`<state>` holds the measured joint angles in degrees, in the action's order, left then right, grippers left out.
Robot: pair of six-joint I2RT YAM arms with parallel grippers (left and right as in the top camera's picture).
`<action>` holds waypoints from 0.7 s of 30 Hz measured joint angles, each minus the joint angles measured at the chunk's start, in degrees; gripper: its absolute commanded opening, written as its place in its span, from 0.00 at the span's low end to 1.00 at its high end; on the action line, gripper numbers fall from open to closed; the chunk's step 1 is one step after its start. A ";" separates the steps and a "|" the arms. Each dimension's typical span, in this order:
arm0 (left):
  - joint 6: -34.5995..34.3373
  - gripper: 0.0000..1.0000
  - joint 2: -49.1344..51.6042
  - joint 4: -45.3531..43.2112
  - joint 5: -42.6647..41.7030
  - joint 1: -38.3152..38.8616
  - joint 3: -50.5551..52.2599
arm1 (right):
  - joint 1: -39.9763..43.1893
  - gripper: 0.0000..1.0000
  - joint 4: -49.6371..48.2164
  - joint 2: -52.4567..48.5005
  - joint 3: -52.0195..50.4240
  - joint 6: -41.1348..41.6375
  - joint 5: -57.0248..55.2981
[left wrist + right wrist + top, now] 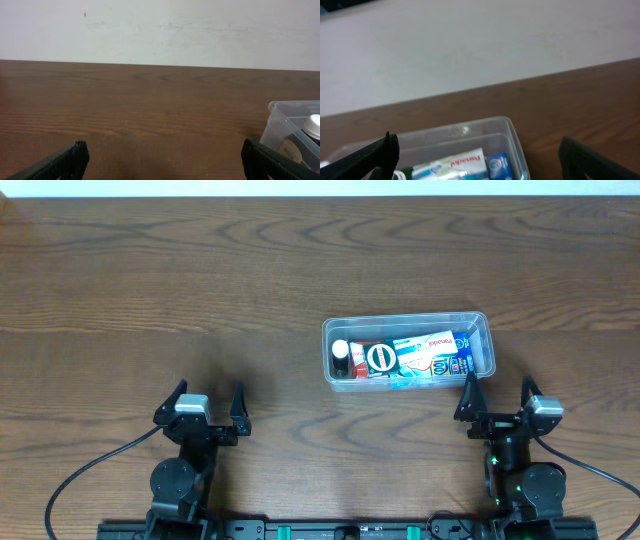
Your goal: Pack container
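Left hand (209, 392) and right hand (498, 383) are hanging released and empty. The container (405, 319) is sitting just beyond the right hand, apparently fully packed, 0 loose items showing. The next move is calling only for parking both arms.

A dark wooden table (150, 280) (grain running sideways) meets a white wall (160, 25).

Tub (405, 319) sits right of centre on table (150, 290), packed with boxes (420, 358) and bottle (341, 357) (top open). Right gripper (497, 386) just beside it. Left gripper (209, 391) faces bare wood.
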<state>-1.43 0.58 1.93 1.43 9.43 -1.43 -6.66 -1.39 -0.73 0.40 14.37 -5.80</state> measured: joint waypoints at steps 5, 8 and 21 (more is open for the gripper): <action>0.00 0.98 0.00 0.00 0.00 0.00 0.00 | 1.42 0.99 1.60 0.04 0.00 -5.55 2.69; 0.00 0.98 0.00 0.00 0.00 0.00 0.00 | 1.84 0.99 4.33 0.04 0.00 -7.76 3.74; 0.00 0.98 0.00 0.00 0.00 0.00 0.00 | 1.88 0.99 5.29 0.04 0.00 -10.08 4.81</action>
<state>-1.43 0.58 1.93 1.43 9.43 -1.43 -4.78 3.90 -0.69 0.40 4.29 -0.99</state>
